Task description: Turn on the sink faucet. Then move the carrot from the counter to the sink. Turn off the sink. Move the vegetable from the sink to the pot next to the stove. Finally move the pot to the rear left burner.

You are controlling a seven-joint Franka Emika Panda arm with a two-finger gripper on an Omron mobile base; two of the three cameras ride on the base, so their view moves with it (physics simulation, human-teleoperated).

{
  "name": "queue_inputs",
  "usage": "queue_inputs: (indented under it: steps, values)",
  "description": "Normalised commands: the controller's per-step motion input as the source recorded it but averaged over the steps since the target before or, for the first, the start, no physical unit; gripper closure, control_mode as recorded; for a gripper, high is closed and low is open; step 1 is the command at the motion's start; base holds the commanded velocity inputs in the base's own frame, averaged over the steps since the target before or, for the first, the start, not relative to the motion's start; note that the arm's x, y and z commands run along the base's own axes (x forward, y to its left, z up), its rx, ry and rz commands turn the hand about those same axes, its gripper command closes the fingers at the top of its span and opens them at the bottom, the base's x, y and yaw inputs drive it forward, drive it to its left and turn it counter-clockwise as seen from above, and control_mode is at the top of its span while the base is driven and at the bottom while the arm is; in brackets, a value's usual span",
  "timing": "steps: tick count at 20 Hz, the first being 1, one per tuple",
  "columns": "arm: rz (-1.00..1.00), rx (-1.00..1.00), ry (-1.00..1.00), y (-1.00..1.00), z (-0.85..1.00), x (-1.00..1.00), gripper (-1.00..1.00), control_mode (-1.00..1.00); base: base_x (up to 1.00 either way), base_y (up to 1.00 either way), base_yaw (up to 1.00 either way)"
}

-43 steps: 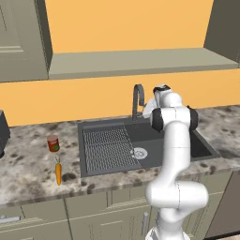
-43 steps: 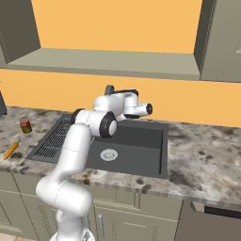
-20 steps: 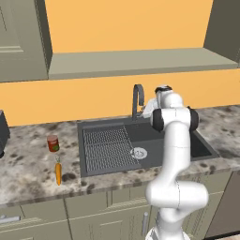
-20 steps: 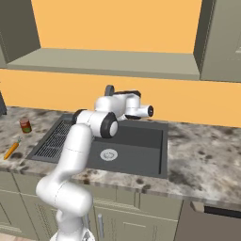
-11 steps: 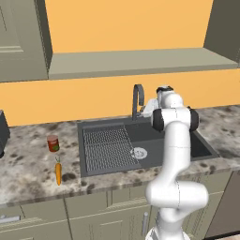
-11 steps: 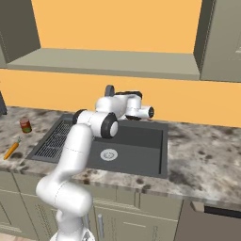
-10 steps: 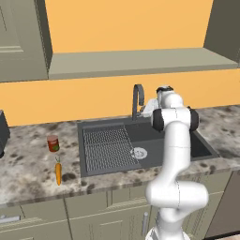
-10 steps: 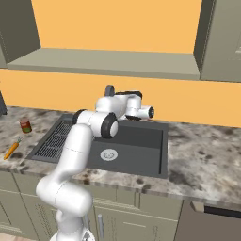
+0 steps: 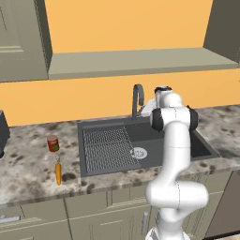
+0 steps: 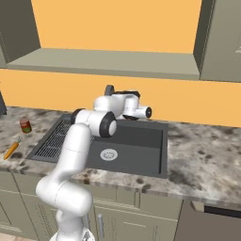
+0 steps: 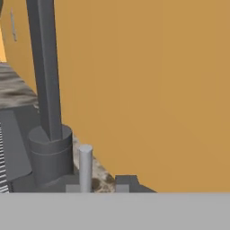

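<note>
Robot body, seen against the worktop [image 9: 28,168]: a glossy white arm [image 9: 174,154] built of rounded tubular links, swelling to a bulbous white housing in front of the worktop's edge. Dark grey to black discs cap the joints, seen as a pair flanking the upper elbow and as one large disc on the elbow [image 10: 109,126] in the right base view. The wrist end, over the rear of the worktop, is a white block with a dark band and a small round dark cap.

faucet [image 9: 137,99]: dark-grey gooseneck, upright behind basin | carrot [image 9: 58,172]: orange, lying on speckled worktop [image 9: 28,159] left of sink [image 9: 140,140] | sink: dark basin, ribbed drainer on left
</note>
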Motion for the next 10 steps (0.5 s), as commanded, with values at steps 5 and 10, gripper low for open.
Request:
queue_inputs:
  steps: [5,10]
  values:
    - [0.0,0.0,0.0,-0.08,0.0,0.05,1.0,-1.0,0.0,0.0,0.0]
    - [0.0,0.0,0.0,-0.29,-0.01,0.12,1.0,-1.0,0.0,0.0,0.0]
